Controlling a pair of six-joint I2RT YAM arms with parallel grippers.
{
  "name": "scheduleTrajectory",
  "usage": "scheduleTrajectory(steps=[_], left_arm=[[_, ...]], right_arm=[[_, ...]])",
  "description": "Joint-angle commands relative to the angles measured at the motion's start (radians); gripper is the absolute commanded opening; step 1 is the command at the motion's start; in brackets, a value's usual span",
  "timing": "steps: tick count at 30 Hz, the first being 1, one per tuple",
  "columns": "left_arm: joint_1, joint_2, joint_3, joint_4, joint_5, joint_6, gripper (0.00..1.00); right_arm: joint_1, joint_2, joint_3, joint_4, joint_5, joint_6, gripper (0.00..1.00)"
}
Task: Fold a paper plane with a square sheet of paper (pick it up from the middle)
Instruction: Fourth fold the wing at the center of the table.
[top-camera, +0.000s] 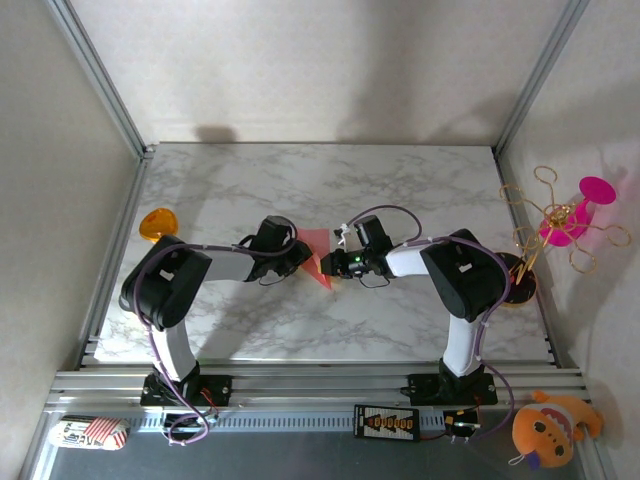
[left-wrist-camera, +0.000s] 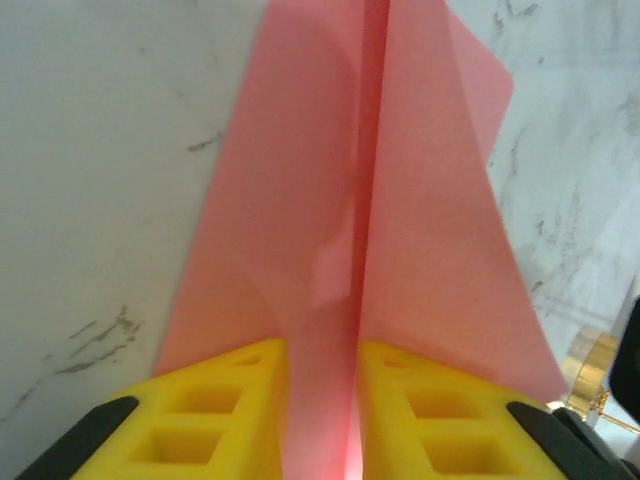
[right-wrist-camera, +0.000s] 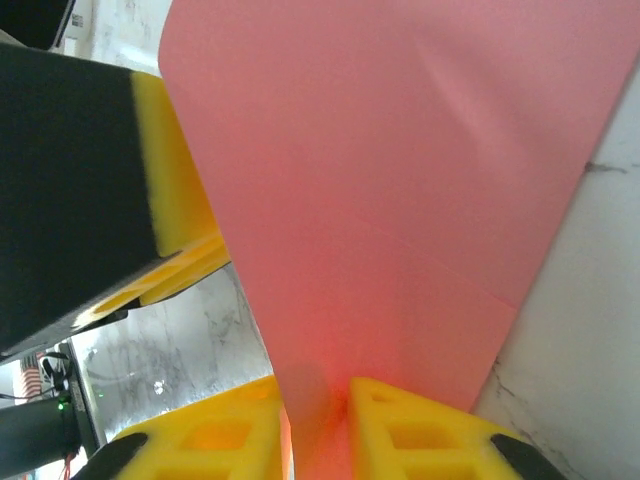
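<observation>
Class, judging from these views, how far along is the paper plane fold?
Done: the sheet of paper is a pointed triangle with a centre crease. In hand: the left end effector and the right end effector straddle it from opposite sides, fingers slightly apart. Left: probably the wing folds, as no flat wings are apparent yet.
</observation>
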Motion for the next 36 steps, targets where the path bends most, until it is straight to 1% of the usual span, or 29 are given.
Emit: scheduleTrajectory(steps=[1, 12, 20, 24, 31, 36], left_arm=[[-0.018, 0.028, 0.018, -0.071, -0.024, 0.03, 0.26], [-0.034, 0.042, 0.048, -0.158, -0.065, 0.032, 0.29], [-0.044, 0.043, 0.046, -0.178, -0.075, 0.031, 0.35], [-0.046, 0.047, 0.049, -0.185, -0.078, 0.03, 0.36], [-0.047, 0.047, 0.048, -0.189, -0.086, 0.03, 0.36], [-0.049, 0.044, 0.046, -0.188, -0.086, 0.026, 0.36]], right_arm=[[-0.009, 0.0, 0.015, -0.069, 0.073, -0.059, 0.24], [0.0, -0.052, 0.046, -0.139, 0.143, -0.091, 0.28], [0.033, -0.076, 0.081, -0.211, 0.21, -0.093, 0.3], [0.052, -0.081, 0.095, -0.247, 0.246, -0.083, 0.3], [0.059, -0.064, 0.089, -0.251, 0.262, -0.056, 0.27], [0.059, -0.063, 0.082, -0.239, 0.252, -0.053, 0.23]])
